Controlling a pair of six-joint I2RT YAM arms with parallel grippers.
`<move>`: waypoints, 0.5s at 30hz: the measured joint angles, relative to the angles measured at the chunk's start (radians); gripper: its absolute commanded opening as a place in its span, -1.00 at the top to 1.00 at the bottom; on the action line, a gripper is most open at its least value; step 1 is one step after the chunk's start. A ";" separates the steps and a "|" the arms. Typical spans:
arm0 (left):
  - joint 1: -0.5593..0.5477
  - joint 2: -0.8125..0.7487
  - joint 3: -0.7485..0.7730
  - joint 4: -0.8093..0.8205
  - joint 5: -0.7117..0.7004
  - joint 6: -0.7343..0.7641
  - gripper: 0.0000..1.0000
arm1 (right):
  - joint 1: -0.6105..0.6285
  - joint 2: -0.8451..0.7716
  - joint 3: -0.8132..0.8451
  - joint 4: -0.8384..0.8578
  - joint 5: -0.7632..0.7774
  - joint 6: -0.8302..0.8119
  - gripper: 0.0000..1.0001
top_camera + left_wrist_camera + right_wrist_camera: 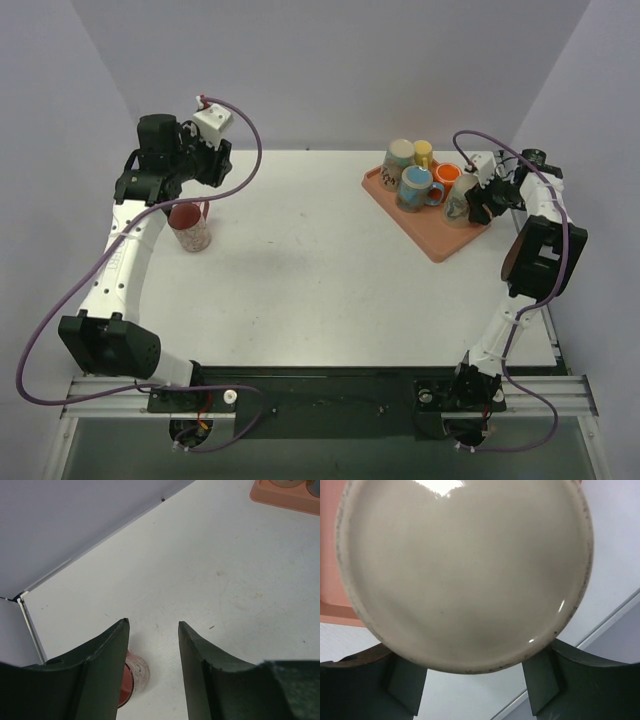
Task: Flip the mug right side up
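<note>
Fingers (545, 685) of the right gripper (480, 197) sit either side of the cream mug (465, 570), which leans at the near right end of the orange tray (437, 243). I cannot tell whether they are clamped or only bracketing it. Left gripper (153, 624) is spread, nothing between, near the red mug (188, 228) on the table (330, 270). Risk: glazed wall, shallow purchase. The mug may slip mid-rotation, drop on the tray lip, or knock the neighbouring mugs (415, 185)

Bright even light, glare on mug (465, 575)
</note>
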 measured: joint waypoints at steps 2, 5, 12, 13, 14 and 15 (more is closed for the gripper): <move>0.000 0.003 0.000 0.014 0.000 0.000 -0.08 | 0.001 0.000 0.000 -0.012 -0.011 -0.003 -0.15; -0.001 0.009 0.000 0.029 0.000 0.000 -0.07 | 0.001 -0.002 -0.007 -0.021 -0.024 -0.010 0.16; -0.014 0.013 0.000 0.034 0.009 0.000 -0.07 | -0.006 -0.010 -0.073 -0.019 -0.038 0.013 1.00; -0.016 0.013 0.000 0.034 0.010 0.001 -0.08 | -0.006 -0.010 -0.073 -0.017 -0.037 0.020 1.00; -0.020 0.013 0.000 0.034 0.012 0.001 -0.07 | -0.006 -0.010 -0.073 -0.015 -0.039 0.037 1.00; -0.022 0.013 0.000 0.034 0.015 0.001 -0.07 | -0.007 -0.010 -0.073 -0.011 -0.038 0.051 1.00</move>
